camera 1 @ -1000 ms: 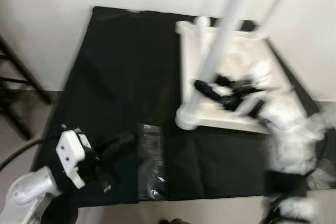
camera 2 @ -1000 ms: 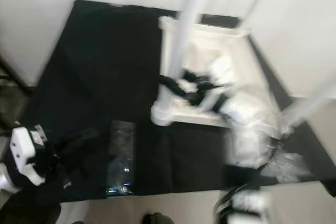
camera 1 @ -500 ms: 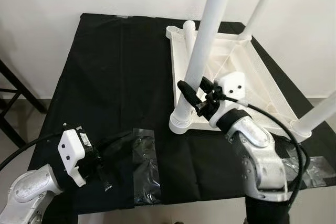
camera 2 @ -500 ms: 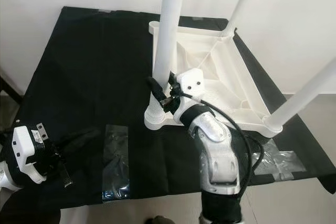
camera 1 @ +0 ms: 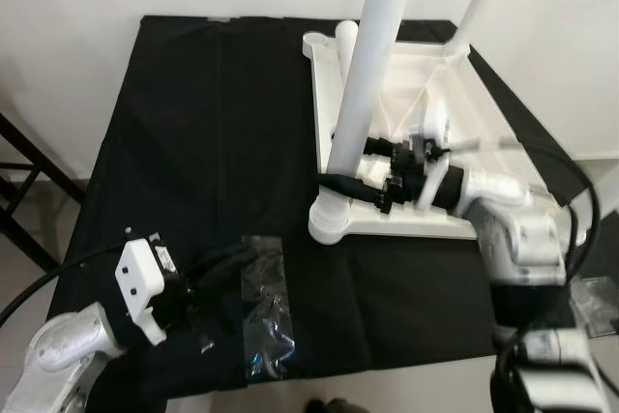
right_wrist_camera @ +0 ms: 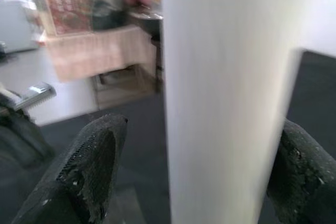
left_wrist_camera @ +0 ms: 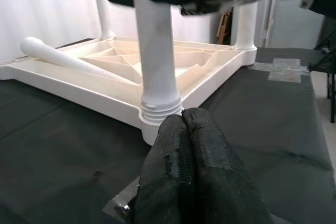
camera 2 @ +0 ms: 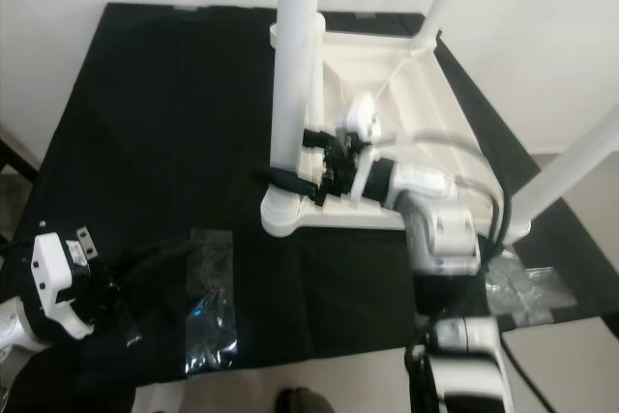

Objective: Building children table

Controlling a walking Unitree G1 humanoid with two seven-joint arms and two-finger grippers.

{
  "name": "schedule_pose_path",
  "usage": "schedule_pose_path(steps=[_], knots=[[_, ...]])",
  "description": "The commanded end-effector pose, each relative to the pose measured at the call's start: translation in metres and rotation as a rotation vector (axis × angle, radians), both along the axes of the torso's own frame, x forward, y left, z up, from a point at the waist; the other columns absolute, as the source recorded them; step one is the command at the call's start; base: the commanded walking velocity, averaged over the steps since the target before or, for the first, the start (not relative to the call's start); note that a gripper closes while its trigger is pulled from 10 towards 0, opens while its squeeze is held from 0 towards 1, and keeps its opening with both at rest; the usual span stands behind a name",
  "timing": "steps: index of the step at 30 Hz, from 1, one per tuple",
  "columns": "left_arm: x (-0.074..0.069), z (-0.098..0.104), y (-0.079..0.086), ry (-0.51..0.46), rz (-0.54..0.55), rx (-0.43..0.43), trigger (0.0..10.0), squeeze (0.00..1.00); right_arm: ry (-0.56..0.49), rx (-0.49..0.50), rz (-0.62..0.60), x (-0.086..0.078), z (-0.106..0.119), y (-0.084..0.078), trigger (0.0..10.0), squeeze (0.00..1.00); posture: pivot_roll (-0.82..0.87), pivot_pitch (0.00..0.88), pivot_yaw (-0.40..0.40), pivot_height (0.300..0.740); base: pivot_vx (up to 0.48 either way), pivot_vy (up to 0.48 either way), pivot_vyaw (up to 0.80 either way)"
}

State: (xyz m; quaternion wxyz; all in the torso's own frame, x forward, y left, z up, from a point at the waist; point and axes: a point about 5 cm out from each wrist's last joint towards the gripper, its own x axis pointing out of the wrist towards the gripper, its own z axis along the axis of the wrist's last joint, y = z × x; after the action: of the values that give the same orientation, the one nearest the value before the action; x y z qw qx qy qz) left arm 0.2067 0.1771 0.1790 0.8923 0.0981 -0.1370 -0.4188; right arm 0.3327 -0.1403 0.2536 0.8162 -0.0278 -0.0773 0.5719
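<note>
A white plastic children's table (camera 1: 416,222) lies upside down on a black cloth (camera 1: 213,123). Its near-left leg (camera 1: 372,36) stands upright in the corner socket. My right gripper (camera 1: 350,163) is open low on that leg, one finger (right_wrist_camera: 94,161) on each side, with a gap on one side. Two more legs (camera 2: 571,157) rise at other corners. A loose leg (left_wrist_camera: 58,56) lies inside the frame. My left gripper (camera 1: 247,256) is shut on nothing; it rests low over the cloth, pointing at the leg's base (left_wrist_camera: 160,111).
A crumpled clear plastic bag (camera 1: 263,311) lies on the cloth beside my left gripper. A taped clear patch (camera 2: 522,287) sits at the cloth's right front corner. A dark frame (camera 1: 19,171) stands off the cloth at left. A pale wall backs the scene.
My right gripper has turned and shifted a little around the near-left leg, still straddling it low down, with its arm now reaching in from the right. The left gripper stays put. The camera has shifted slightly.
</note>
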Motion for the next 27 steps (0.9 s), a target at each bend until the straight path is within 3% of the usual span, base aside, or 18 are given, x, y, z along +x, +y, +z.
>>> schedule_pose_path(steps=[1,4,8,9,11,12,22,27], knots=[[-0.002,-0.006,0.000,0.030,-0.004,0.000,10.0,0.00,0.008,0.008,-0.001,0.003,-0.003,-0.005,10.0,0.00,0.09,0.144,-0.115,0.740,0.000,0.000,0.00],[-0.002,-0.006,-0.001,0.027,0.001,0.001,10.0,0.00,-0.001,-0.014,0.014,0.017,0.004,-0.006,10.0,0.00,0.09,0.151,-0.125,0.740,0.000,0.000,0.00],[-0.002,-0.006,-0.002,0.025,0.004,0.000,10.0,0.00,0.000,-0.020,0.042,0.021,0.008,-0.004,10.0,0.00,0.08,0.152,-0.128,0.740,0.000,0.000,0.00],[-0.002,-0.006,-0.002,0.024,0.006,-0.001,10.0,0.00,0.005,-0.024,0.070,0.024,0.011,-0.002,8.7,0.00,0.08,0.151,-0.125,0.740,0.000,0.000,0.00],[-0.002,-0.006,-0.002,0.024,0.006,-0.001,10.0,0.00,0.005,-0.024,0.070,0.024,0.011,-0.002,8.7,0.00,0.08,0.151,-0.125,0.740,0.000,0.000,0.00],[-0.003,-0.006,-0.003,0.025,0.005,-0.002,10.0,0.00,0.013,-0.021,0.096,0.027,0.013,0.001,0.0,0.00,0.08,0.153,-0.124,0.740,0.000,0.000,0.00],[-0.004,-0.005,-0.004,0.027,0.003,-0.006,10.0,0.00,0.028,-0.022,0.131,0.030,0.009,0.003,0.0,0.00,0.08,0.160,-0.122,0.740,0.000,0.000,0.00],[-0.004,-0.003,-0.004,0.025,0.004,-0.013,10.0,0.00,0.000,-0.080,0.026,0.020,-0.017,-0.009,0.0,0.00,0.06,0.175,-0.122,0.740,0.000,0.000,0.00]])
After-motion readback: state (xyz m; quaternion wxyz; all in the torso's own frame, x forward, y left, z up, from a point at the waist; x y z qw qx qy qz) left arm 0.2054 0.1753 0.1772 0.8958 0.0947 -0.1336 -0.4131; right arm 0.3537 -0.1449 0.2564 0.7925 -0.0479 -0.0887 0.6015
